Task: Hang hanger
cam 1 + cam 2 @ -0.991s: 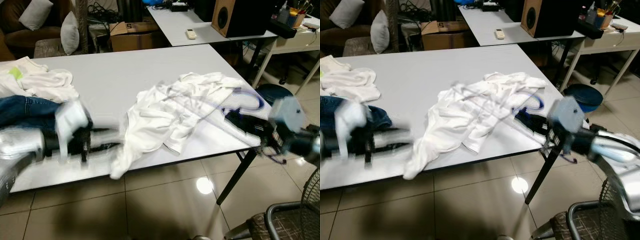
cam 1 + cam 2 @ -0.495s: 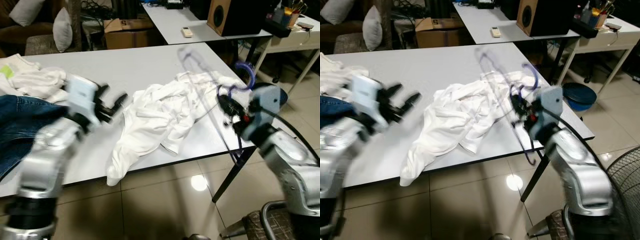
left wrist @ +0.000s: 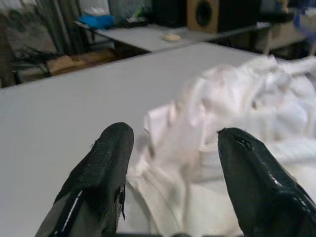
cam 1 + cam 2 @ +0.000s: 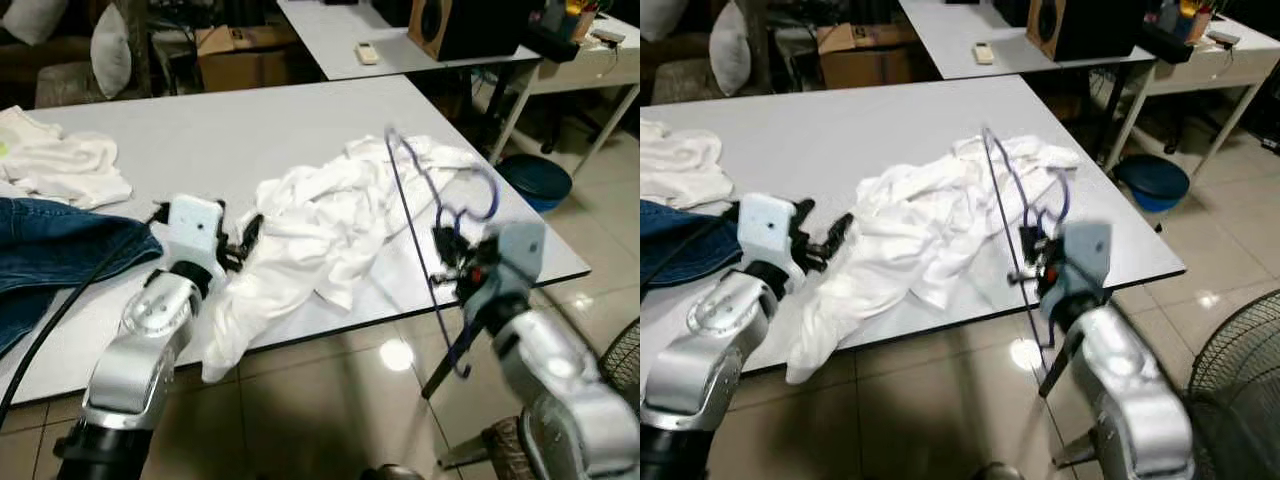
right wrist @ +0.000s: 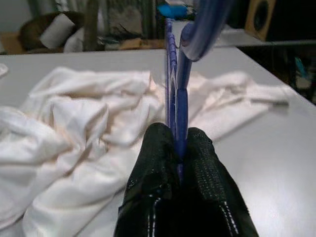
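Observation:
A thin blue hanger stands nearly upright over the table's right part, its hook curling to the right. My right gripper is shut on it near the hook; in the right wrist view the fingers clamp the blue wire. A crumpled white shirt lies on the white table. My left gripper is open at the shirt's left edge; the left wrist view has white cloth between the spread fingertips.
Blue jeans and another white garment lie on the table's left part. A second table with a speaker stands behind. A blue bin sits on the tiled floor to the right, a fan at the lower right.
My right gripper has turned, swinging the hanger from lying over the shirt to nearly upright. My left gripper has moved across the table to the shirt's left edge.

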Tool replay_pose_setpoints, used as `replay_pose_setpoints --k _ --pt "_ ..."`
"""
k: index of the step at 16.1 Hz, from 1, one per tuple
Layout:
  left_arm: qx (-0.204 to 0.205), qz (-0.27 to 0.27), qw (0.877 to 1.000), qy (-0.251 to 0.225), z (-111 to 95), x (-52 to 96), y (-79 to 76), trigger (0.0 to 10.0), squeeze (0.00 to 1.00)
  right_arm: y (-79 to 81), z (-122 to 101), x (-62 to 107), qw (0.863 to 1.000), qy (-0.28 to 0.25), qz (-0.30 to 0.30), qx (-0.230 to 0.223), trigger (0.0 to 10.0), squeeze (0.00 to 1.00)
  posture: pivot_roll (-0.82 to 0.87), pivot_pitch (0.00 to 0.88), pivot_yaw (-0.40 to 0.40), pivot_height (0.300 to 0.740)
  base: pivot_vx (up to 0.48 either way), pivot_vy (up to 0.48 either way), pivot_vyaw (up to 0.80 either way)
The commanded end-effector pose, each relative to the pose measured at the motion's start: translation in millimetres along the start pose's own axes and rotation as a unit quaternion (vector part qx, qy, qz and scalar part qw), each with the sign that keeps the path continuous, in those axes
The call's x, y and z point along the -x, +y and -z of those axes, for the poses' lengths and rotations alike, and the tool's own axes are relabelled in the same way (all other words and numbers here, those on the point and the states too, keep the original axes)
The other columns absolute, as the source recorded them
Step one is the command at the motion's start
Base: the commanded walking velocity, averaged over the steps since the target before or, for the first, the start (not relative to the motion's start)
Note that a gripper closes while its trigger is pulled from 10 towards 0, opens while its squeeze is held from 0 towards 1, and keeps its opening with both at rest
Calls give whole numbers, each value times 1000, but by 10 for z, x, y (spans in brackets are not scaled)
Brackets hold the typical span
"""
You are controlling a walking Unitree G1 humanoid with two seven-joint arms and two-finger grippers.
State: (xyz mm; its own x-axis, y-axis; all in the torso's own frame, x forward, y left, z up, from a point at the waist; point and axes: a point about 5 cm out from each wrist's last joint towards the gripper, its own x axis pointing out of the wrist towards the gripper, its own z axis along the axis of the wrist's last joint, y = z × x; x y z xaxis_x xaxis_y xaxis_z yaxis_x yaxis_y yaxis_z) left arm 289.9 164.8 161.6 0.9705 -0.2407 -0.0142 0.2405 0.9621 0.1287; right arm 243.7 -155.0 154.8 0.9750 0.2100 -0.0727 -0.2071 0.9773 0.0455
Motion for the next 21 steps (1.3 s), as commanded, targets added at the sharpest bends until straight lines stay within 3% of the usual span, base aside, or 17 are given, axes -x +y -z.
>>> replay_pose_setpoints --k 1,4,6,9,14,15,19,21 --pt "3 -31 999 -9 -29 -34 89 10000 0 -6 -23 13 999 -15 31 14 10000 0 -208 5 59 740 0 292 0" --pt "6 -19 1000 -13 -96 -110 31 10000 0 -19 -47 -15 997 -39 66 -16 10000 0 -178 0 52 740 0 346 0" --pt "10 -32 999 -11 -93 -101 46 10000 0 33 -109 -88 997 -55 54 -1 10000 0 -176 4 40 740 0 345 0" --pt "9 -21 1000 -1 -45 -55 -21 10000 0 120 -125 -71 998 -56 35 -6 10000 0 -185 26 15 740 0 346 0" --pt "17 -18 1000 0 -61 -60 -30 10000 0 116 -103 -99 998 -52 36 -23 10000 0 -175 47 5 740 0 340 0" --pt "33 -19 999 2 -53 -55 -17 10000 0 112 -110 -95 998 -53 38 -21 10000 0 -177 44 12 740 0 345 0" --pt "12 -25 1000 7 -11 -71 79 10000 0 96 -39 -105 998 -47 42 -22 10000 0 -181 0 -1 740 0 346 0" --pt "23 -39 999 -3 -42 -137 100 10000 0 53 -82 -151 998 -53 42 -11 10000 0 -195 0 13 740 0 349 0"
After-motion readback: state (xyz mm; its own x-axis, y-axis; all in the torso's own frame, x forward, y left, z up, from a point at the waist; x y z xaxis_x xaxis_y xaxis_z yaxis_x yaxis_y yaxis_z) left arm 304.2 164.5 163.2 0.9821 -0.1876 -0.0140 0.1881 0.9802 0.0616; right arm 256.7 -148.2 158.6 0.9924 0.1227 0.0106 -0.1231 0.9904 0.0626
